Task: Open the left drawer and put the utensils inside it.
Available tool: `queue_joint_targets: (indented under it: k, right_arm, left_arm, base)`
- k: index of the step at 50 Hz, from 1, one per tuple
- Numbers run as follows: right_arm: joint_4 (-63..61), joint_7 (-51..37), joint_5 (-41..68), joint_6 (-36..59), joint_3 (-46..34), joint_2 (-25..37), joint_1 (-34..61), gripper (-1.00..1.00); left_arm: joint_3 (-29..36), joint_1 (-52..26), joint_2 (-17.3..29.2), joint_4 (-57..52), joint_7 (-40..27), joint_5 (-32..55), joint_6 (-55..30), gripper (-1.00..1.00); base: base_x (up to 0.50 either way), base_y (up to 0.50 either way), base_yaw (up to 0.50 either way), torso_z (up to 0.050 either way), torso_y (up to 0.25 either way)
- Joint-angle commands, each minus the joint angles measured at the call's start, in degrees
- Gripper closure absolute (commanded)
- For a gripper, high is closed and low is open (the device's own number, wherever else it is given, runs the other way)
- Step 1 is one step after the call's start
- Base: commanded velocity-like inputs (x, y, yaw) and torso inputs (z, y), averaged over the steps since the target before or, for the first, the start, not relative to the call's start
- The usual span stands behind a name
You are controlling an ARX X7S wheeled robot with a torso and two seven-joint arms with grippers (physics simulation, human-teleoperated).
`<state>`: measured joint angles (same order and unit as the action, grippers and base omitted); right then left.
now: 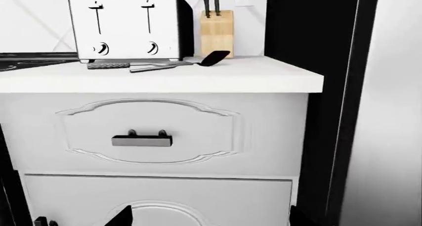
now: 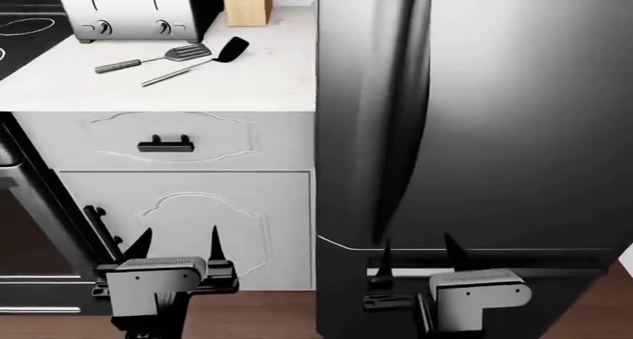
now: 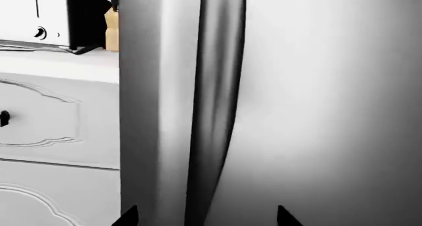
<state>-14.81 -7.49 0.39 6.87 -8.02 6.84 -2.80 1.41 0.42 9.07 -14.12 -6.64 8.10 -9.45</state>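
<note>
The left drawer [image 2: 168,141] sits shut directly under the white desk [image 2: 257,79], its black bar handle [image 2: 165,145] facing out. Both utensils lie on that desk in front of the toaster [image 2: 129,10]: the grey spatula [image 2: 153,59] and, just beside it, the black spatula [image 2: 198,63], heads close together. A wooden knife block [image 2: 246,3] stands next to the toaster. The tall fridge [image 2: 475,116] flanks the desk. The left gripper [image 2: 178,246] hangs low before the cabinet door [image 2: 198,228] below the drawer, jaws apart and empty; the right gripper [image 2: 420,254] hangs before the fridge, also apart.
</note>
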Motion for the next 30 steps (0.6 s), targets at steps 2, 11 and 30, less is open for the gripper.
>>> queue_joint_targets:
  k: [2, 11, 30]
  right_arm:
    - [-11.2, 0.1, -2.1, 6.2, -3.0, 1.9, -0.3, -1.00]
    - [-17.4, 0.8, -3.4, 9.9, -5.5, 2.8, 0.8, -1.00]
    - [-29.2, 4.4, -2.5, 25.2, -7.4, 3.0, 12.3, -1.00]
  left_arm:
    - [-1.7, -0.5, 3.2, -6.8, -1.5, 1.1, -4.7, -1.00]
    - [-1.2, -1.3, 4.0, -8.3, -2.0, 1.4, -5.9, -1.00]
    - [-1.0, -2.8, 5.9, -11.5, -3.1, 1.3, -9.1, -1.00]
  base:
    - [0.00, 0.50, 0.00, 0.000, 0.000]
    - [0.00, 0.50, 0.00, 0.000, 0.000]
    - [0.00, 0.39, 0.00, 0.000, 0.000]
